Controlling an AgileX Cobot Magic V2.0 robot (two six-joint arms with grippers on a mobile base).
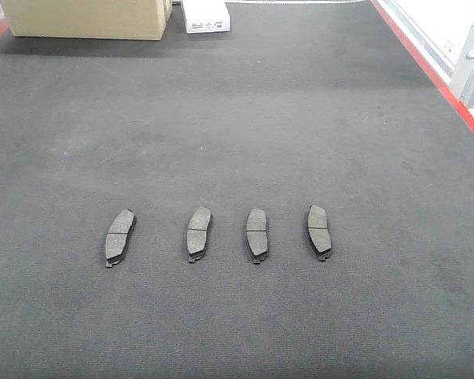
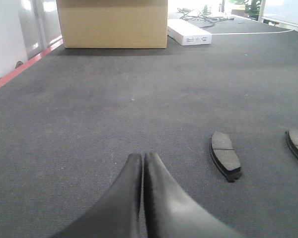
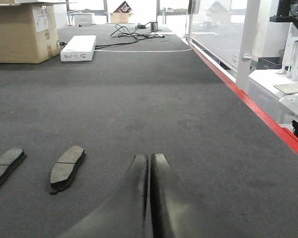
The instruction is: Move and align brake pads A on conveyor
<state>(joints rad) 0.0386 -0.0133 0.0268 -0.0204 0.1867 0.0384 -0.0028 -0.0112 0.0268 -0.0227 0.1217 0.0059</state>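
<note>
Brake pads A [image 1: 220, 234]: four flat, slightly curved oblong pads, dark grey-brown and matte, each with a thin groove across its middle.
Arrangement: a side-by-side row, well apart from one another, long axes running roughly away from the front camera.
Leftmost pad [image 1: 120, 237]: top end leans right.
Second pad [image 1: 198, 234]: top end leans slightly right.
Third pad [image 1: 257, 234]: nearly straight.
Rightmost pad [image 1: 319, 231]: top end leans left.
Conveyor [image 1: 245, 103]: wide matte charcoal-black felt-like belt with a red strip along its edges; all four pads lie flat on its nearer half.
</note>
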